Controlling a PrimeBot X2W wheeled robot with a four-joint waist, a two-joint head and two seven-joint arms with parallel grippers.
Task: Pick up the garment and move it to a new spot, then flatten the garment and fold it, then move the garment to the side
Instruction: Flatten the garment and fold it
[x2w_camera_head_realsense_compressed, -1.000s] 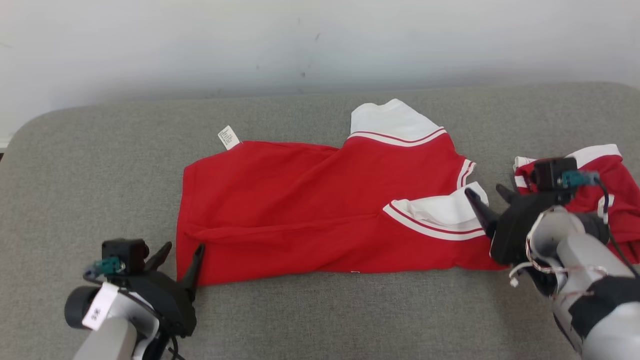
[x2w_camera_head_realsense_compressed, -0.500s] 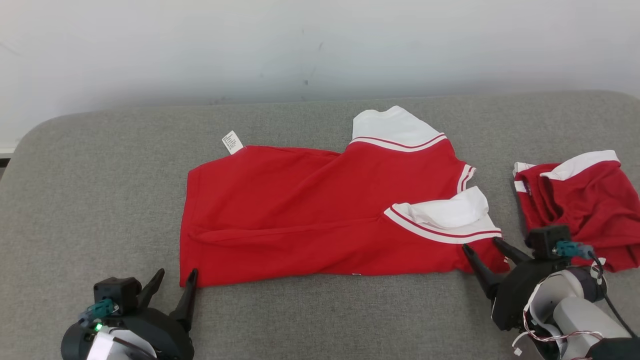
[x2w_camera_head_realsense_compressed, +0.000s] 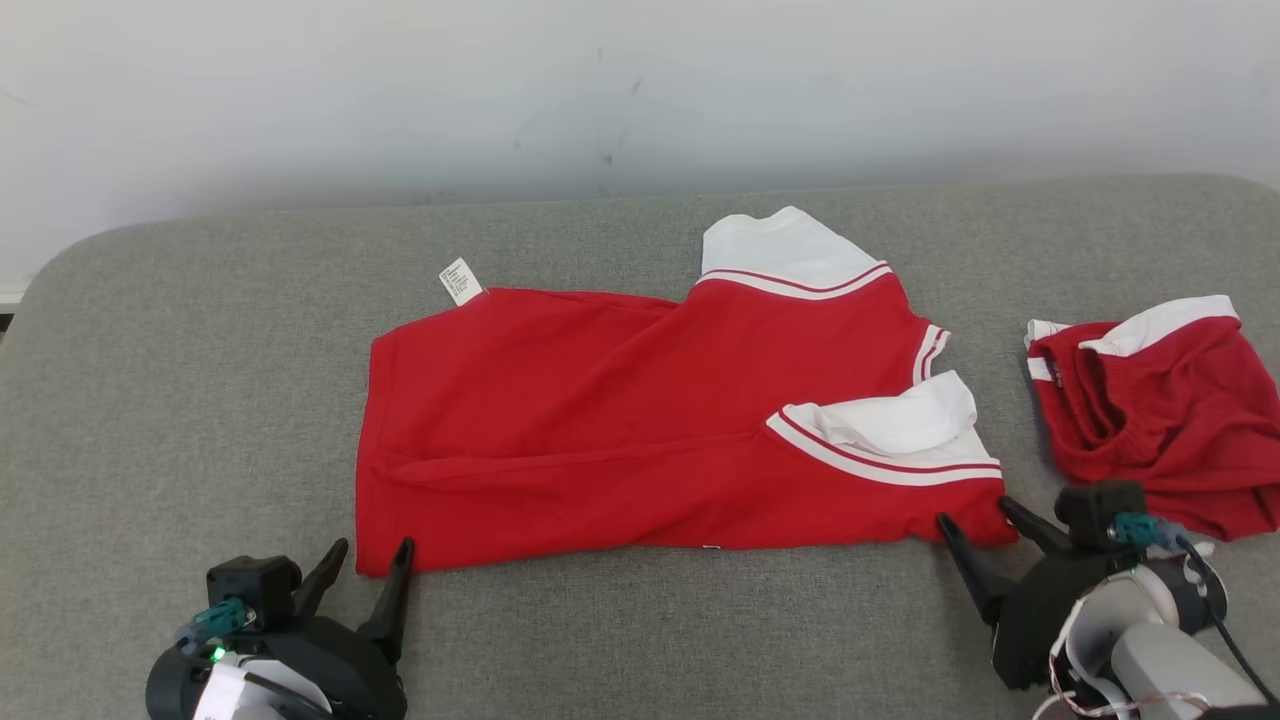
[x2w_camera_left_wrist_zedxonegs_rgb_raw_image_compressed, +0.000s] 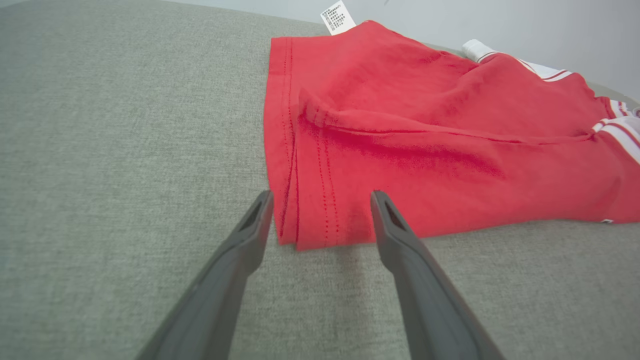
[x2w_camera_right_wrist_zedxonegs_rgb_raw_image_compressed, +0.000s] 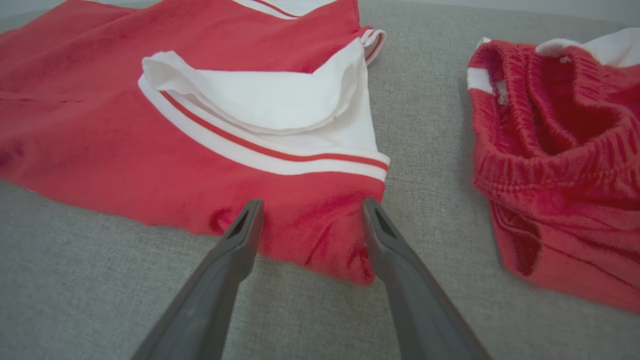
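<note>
A red garment with white, red-striped sleeve bands lies spread and partly folded across the grey cushion; a white label sticks out at its far left corner. My left gripper stands open at the garment's near left corner, with that corner between its fingertips. My right gripper is open too, its fingers straddling the near right corner just below the white sleeve band. Nothing is held.
A second red piece with an elastic waist and white trim lies bunched at the right, close beside my right gripper, also in the right wrist view. A pale wall runs behind the cushion's far edge.
My right gripper drew back from over the white sleeve band to the garment's near right corner. The left gripper dropped lower in view. The camera shifted slightly.
</note>
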